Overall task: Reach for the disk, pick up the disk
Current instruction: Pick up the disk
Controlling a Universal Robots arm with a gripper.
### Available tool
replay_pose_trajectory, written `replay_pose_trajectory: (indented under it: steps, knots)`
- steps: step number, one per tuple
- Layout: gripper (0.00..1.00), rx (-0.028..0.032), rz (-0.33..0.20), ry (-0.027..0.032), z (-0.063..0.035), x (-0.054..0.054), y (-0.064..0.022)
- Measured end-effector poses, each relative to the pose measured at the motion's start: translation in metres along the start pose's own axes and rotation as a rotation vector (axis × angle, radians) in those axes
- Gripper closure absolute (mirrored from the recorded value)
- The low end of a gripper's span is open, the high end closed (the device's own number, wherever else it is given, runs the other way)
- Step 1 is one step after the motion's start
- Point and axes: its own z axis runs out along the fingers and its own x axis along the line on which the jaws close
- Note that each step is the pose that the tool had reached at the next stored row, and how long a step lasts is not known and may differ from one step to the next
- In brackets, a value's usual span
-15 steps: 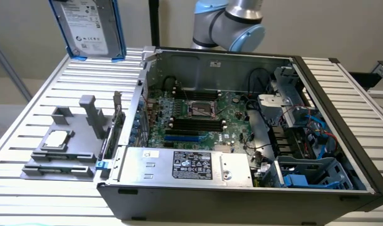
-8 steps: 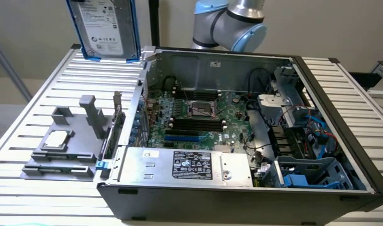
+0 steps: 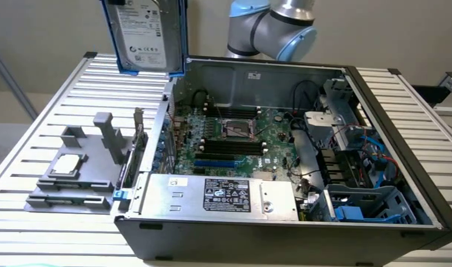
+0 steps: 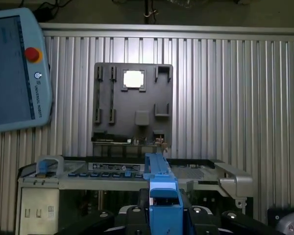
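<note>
Item: the disk (image 3: 144, 34), a flat rectangular silver-grey hard drive with a white printed label, framed by blue plastic rails.
Position: held upright in the air above the far left corner of the open black computer case (image 3: 285, 233), as the exterior view shows it, clear of the ribbed aluminium table (image 3: 55, 111).
Grip: in the wrist view the gripper (image 4: 162, 208) is seen clamped across a blue rail edge (image 4: 159, 176) of the disk, a dark finger on either side.
Handling, judged: stiff and fairly dense for its bulk; the metal faces are probably smooth, the plastic rails kinder to the pads. Shock is likely the main hazard, so knocks against the case wall are to be avoided.
Hold point, judged: across the thin edges at the rails, as now, leaving label and underside untouched.
Nearby: grey plastic fixture (image 3: 77, 172) on the table's left part in the exterior view, carrying a small square silver chip (image 3: 66, 164); large silver box with black label (image 3: 226, 194) at the case's near edge.
Hidden: the disk's top is cut off in the exterior view, where the grip itself is out of frame; fingertip contact is largely masked by the rail in the wrist view; label print is illegible.
</note>
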Motion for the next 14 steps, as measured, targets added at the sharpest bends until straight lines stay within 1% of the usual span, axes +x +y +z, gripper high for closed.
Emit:
replay_pose_trajectory:
  steps: [7,14]
  knots:
    - [0.67,-0.0024,0.0,-0.0001,-0.0013,0.01,-0.032]
    - [0.67,-0.004,0.0,0.0,-0.0027,0.024,-0.0623]
